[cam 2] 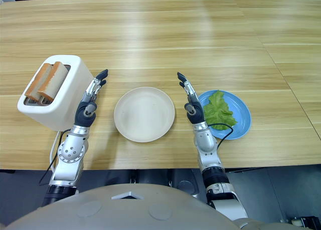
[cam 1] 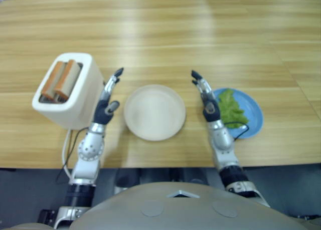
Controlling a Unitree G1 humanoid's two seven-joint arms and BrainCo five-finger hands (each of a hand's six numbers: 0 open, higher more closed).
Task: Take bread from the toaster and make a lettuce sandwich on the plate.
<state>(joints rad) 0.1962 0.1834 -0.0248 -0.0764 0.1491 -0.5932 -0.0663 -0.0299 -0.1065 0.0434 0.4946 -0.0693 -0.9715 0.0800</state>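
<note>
Left eye view: bread (cam 1: pixel 61 79) sat in the toaster (cam 1: pixel 75 102), untaken.
Our left hand (cam 1: pixel 107 100) and right hand (cam 1: pixel 206 98) flanked the plate (cam 1: pixel 154 113), fingers (cam 1: pixel 115 77) wide, empty; next we needed a slice gripped.

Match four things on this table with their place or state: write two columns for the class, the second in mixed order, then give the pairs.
Column one:
1 bread slices
2 lettuce
3 cream plate
4 left hand

Column two:
a on the blue plate
b open, beside the toaster
c upright in the toaster's slots
d bare, nothing on it

Pairs: 1-c, 2-a, 3-d, 4-b.
</note>
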